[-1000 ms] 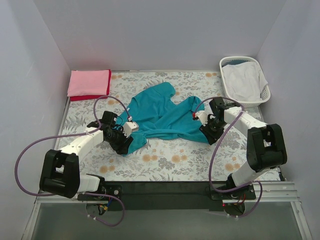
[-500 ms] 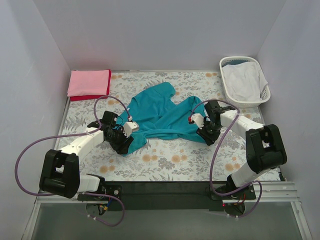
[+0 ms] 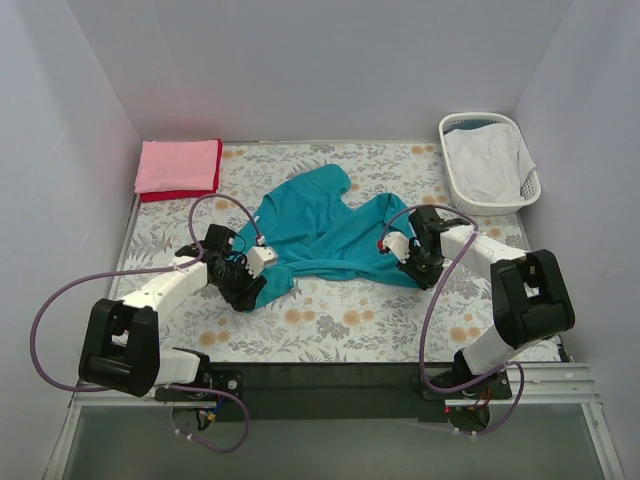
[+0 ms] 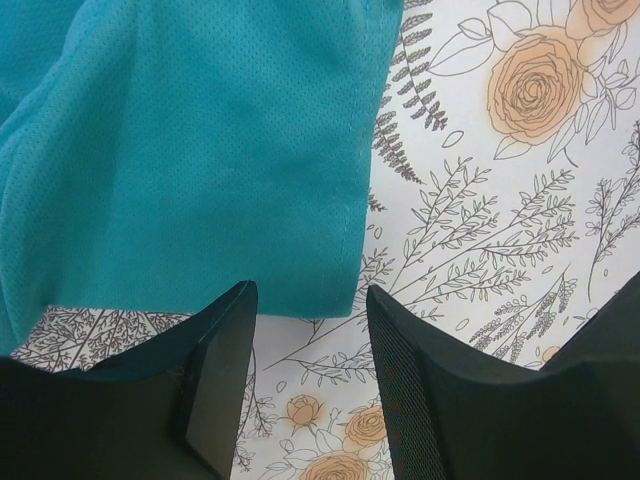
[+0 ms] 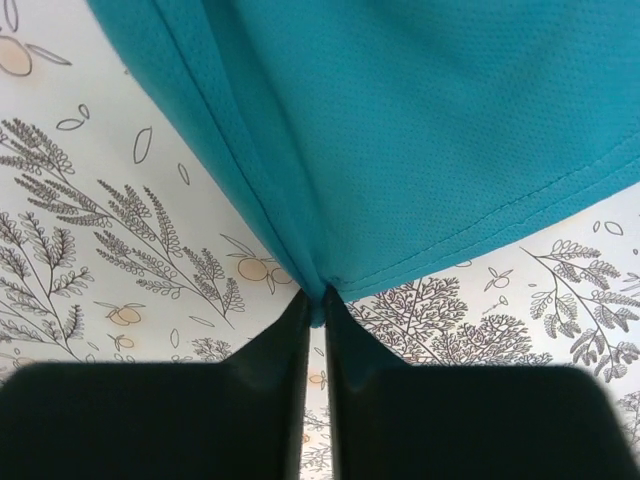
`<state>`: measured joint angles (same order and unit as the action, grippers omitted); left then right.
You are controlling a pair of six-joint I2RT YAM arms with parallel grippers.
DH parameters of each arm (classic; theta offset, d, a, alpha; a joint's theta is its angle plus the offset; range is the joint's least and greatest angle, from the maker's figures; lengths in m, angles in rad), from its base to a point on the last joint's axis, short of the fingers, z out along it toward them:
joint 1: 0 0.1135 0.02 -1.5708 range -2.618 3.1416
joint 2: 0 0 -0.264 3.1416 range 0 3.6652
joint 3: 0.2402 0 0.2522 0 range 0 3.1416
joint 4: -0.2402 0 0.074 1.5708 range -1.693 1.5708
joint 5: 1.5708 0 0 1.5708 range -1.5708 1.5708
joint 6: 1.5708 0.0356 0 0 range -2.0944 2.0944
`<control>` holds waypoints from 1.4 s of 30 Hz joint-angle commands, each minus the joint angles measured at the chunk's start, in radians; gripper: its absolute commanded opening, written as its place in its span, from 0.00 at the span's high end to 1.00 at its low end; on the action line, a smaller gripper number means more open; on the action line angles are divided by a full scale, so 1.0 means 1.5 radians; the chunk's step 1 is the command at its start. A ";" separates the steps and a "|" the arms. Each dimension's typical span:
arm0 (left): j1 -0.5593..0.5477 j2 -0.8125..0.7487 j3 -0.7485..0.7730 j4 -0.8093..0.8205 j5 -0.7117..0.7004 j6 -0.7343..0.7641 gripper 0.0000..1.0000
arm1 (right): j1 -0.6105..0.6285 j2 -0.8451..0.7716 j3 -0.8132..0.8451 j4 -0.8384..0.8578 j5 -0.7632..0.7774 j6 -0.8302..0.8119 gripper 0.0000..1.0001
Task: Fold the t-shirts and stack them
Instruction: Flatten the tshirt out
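Note:
The teal-blue t-shirt [image 3: 325,235] lies crumpled in the middle of the floral table. My left gripper [image 3: 247,292] is open at the shirt's near left hem; in the left wrist view [image 4: 308,330] the hem edge [image 4: 200,180] shows between the fingertips. My right gripper [image 3: 412,270] is shut on the shirt's near right corner; the right wrist view [image 5: 316,305] shows the teal cloth [image 5: 400,130] pinched between the fingers. A folded light pink t-shirt [image 3: 178,164] lies on a folded red t-shirt [image 3: 165,195] at the back left.
A white slatted laundry basket [image 3: 530,190] with white cloth [image 3: 487,162] inside stands at the back right. Purple cables loop beside both arms. Grey walls close in the table on three sides.
My right gripper has come down a little and closed on the shirt corner. My left gripper shifted slightly toward the near edge at the hem.

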<state>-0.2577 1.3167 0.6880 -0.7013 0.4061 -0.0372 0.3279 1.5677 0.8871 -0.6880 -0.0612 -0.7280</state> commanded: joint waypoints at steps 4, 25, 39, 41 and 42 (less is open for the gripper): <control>-0.006 -0.025 -0.008 0.000 0.009 0.055 0.55 | 0.002 -0.010 0.013 0.007 0.000 0.006 0.99; -0.071 -0.073 -0.104 0.083 -0.064 0.104 0.56 | 0.003 -0.029 0.041 -0.018 -0.023 0.017 0.99; -0.087 -0.119 -0.113 0.062 -0.104 0.048 1.00 | 0.002 -0.061 0.073 -0.038 -0.020 0.020 0.99; -0.083 -0.130 -0.066 0.041 -0.097 0.025 1.00 | 0.003 -0.073 0.095 -0.043 -0.011 0.016 0.99; -0.077 -0.134 -0.007 0.014 -0.084 -0.009 1.00 | 0.001 -0.088 0.104 -0.048 0.000 0.014 0.99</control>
<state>-0.3847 1.1450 0.5346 -0.5922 0.2825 0.0460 0.3286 1.5043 0.9714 -0.7319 -0.0784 -0.7067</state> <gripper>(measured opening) 0.020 0.024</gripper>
